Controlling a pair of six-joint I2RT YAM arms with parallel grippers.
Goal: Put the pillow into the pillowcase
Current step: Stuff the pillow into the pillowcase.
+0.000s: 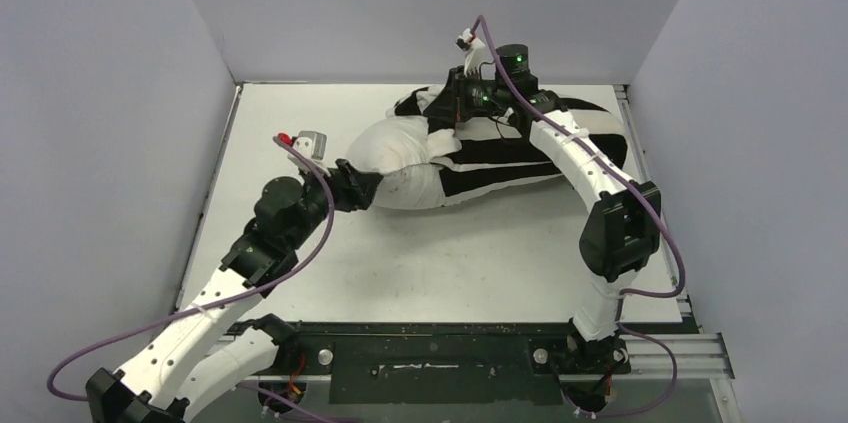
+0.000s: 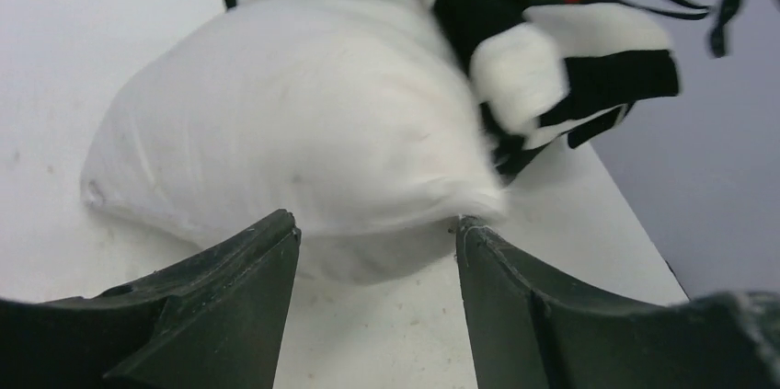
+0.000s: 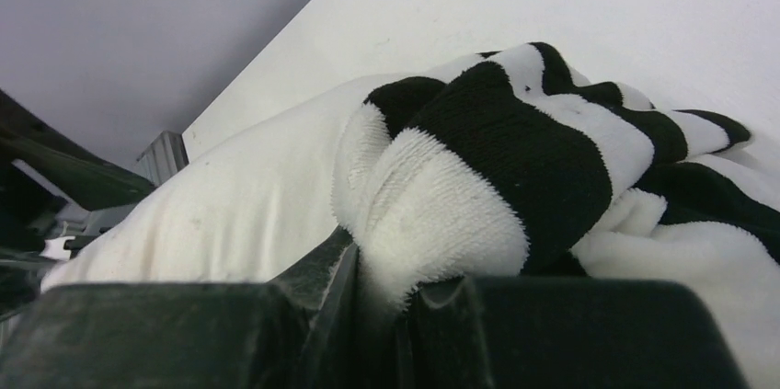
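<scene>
The pillow (image 1: 400,171) lies on the white surface (image 1: 450,253), toward its far side. Its right part is hidden inside the pillowcase (image 1: 505,158), so only the plain left end shows. A small spot (image 2: 93,192) at the pillow's corner is too blurred to read. The right arm crosses over the striped cloth and covers some of it. The left tool (image 2: 377,228) stands open, its fingers (image 2: 248,269) apart at the lower edge of the bare end. The right tool (image 3: 382,288) is closed and pinches a fold of the pillowcase.
</scene>
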